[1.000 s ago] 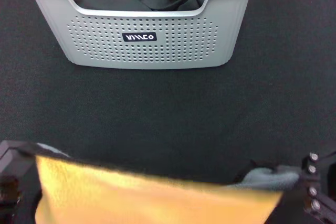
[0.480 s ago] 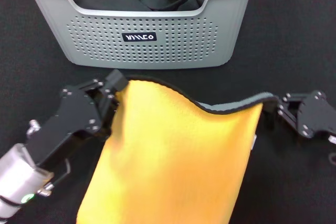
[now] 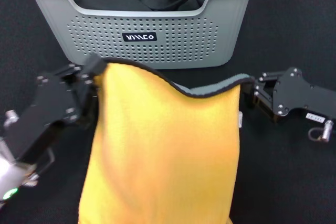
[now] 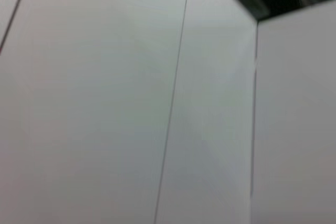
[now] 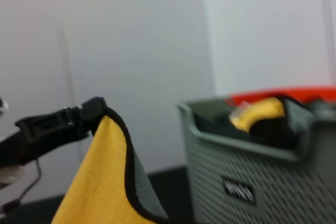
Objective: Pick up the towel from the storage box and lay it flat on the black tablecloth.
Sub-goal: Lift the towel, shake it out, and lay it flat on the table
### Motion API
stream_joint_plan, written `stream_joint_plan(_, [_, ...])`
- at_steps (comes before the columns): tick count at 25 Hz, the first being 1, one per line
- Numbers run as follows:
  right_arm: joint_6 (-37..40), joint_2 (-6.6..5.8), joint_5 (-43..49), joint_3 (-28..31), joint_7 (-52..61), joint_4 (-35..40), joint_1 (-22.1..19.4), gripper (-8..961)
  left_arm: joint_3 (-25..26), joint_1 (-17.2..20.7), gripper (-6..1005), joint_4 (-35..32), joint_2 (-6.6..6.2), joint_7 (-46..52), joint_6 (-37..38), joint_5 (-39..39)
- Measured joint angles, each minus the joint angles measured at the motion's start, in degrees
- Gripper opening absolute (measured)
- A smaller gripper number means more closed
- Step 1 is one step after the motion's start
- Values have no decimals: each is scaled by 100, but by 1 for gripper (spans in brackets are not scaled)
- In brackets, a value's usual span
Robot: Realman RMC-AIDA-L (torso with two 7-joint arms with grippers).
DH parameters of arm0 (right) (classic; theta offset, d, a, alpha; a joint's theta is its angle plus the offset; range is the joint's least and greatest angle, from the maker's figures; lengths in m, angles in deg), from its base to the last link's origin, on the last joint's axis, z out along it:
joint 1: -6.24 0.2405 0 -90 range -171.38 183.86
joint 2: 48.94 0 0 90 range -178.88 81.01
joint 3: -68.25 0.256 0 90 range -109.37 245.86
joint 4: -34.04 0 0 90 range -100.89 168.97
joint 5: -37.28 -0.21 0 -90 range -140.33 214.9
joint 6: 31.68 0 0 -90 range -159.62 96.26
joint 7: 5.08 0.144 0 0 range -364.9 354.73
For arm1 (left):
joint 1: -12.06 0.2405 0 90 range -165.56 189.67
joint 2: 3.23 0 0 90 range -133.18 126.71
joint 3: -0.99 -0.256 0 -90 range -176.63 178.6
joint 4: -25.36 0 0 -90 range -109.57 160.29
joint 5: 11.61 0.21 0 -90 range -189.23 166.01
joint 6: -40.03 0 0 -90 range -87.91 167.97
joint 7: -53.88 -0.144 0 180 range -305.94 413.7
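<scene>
Spreading step: I've got the big yellow-orange microfibre towel [image 3: 163, 145] hanging between both arms, left gripper [image 3: 93, 74] and right gripper [image 3: 253, 88] each pinching a top corner, just before the perforated grey plastic basket [image 3: 147, 35]. Next, I lower it flat onto the speckled black tablecloth [image 3: 294, 177].

Left pincer [image 3: 94, 69], right pincer [image 3: 255, 88] clamped

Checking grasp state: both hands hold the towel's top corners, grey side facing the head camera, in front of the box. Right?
Not quite. The head view shows the yellow-orange side of the towel facing the camera; grey shows only along the folded top edge. The rest holds: left hand and right hand grip the top corners, in front of the box.
</scene>
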Motion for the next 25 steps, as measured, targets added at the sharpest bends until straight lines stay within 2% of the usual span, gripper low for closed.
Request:
stream_joint_plan(5, [-587, -253, 265, 9, 565, -828, -132, 72, -12, 508, 5, -502, -176, 521, 735, 33])
stream_joint_plan(8, [-902, -418, 459, 22, 1113, -1760, -485, 74, -43, 962, 4, -1134, -328, 1167, 784, 90])
stream_joint_plan(10, [-1024, -454, 666, 70, 1450, -2401, -744, 75, -55, 1262, 4, -1633, -428, 1533, 789, 186])
stream_joint_plan(12, [-1148, -416, 1018, 173, 1952, -3415, -1161, 76, -57, 1530, 4, -2110, -486, 1718, 794, 342])
stream_joint_plan(14, [-1291, -320, 1316, 235, 2279, -4199, -1536, 78, -44, 1777, 4, -2540, -514, 1774, 796, 551])
stream_joint_plan(18, [-1925, -16, 1757, 409, 2729, -5605, -2245, 80, -65, 2344, 4, -3251, -566, 1837, 810, 761])
stream_joint_plan(20, [-2169, 78, 1833, 475, 2909, -6151, -2583, 82, -71, 2640, 4, -3572, -567, 1863, 815, 855])
stream_joint_plan(25, [-2665, 91, 1545, 561, 3170, -6700, -3040, 85, -151, 3329, 4, -4336, -618, 1911, 826, 961])
